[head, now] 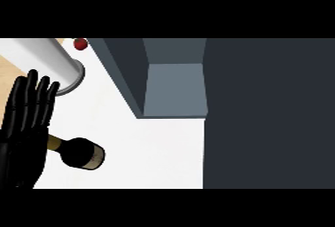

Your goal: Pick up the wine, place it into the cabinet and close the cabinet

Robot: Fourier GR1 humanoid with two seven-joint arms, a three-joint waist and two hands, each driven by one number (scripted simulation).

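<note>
A dark wine bottle point(79, 153) stands upright on the white counter point(157, 150), its pale neck partly hidden behind my left hand point(26, 128). That hand stands at the left edge, fingers straight and pointing up, open. The dark grey cabinet point(173, 91) stands at the upper middle with its inside showing, and its open door point(268, 115) fills the whole right side. My right hand does not show.
A white cylinder point(49, 60) stands at the upper left, with a small red object point(79, 44) beyond it. A strip of wood-coloured surface point(8, 66) shows at the far left.
</note>
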